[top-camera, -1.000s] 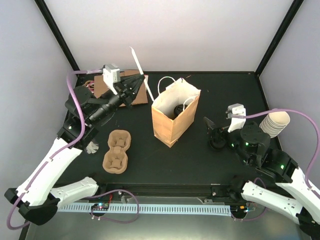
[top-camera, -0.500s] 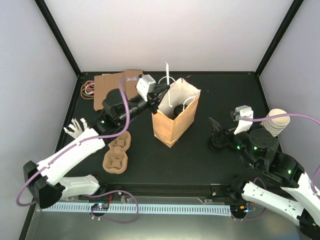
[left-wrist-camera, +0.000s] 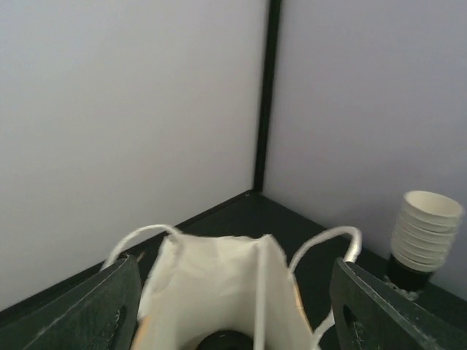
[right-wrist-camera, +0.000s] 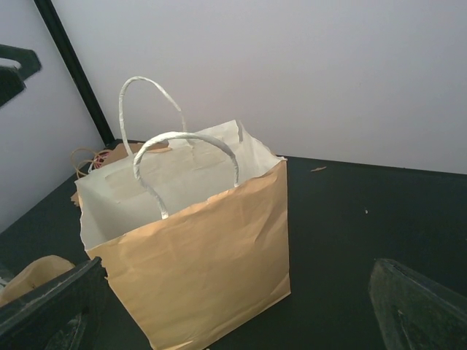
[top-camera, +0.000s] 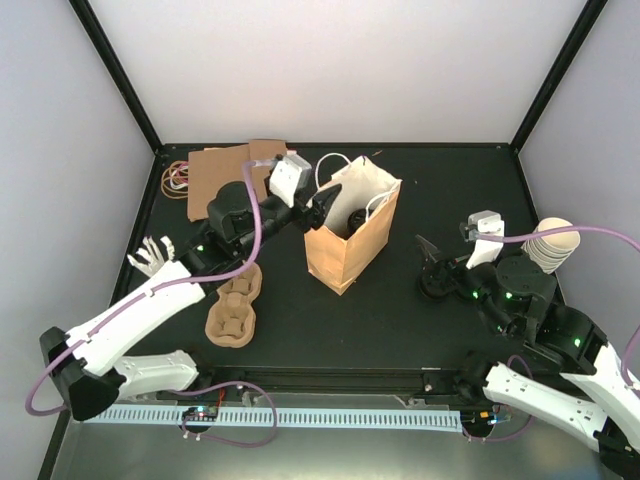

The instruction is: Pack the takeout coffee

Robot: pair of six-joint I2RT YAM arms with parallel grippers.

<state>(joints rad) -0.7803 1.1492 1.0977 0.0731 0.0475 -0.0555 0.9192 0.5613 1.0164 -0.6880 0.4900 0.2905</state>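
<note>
A coffee cup (left-wrist-camera: 219,341), black lid up, sits deep in the paper bag (top-camera: 345,255) mid-table. My left gripper (top-camera: 328,200) hangs over the bag's mouth, jaws apart and empty. Pulling away, I could hook a handle (left-wrist-camera: 142,237) and tip bag and cup. My right gripper (top-camera: 427,265), also apart, is right of it. The tray (top-camera: 232,305) on the left looks empty

- You'll see a brown paper bag (top-camera: 345,250) standing open mid-counter (top-camera: 400,330).
- Left of it lies a pulp tray (top-camera: 232,300).
- Cream cups (top-camera: 553,245) are stacked far right.
- Cardboard sheets (top-camera: 225,165) lie far left.
</note>
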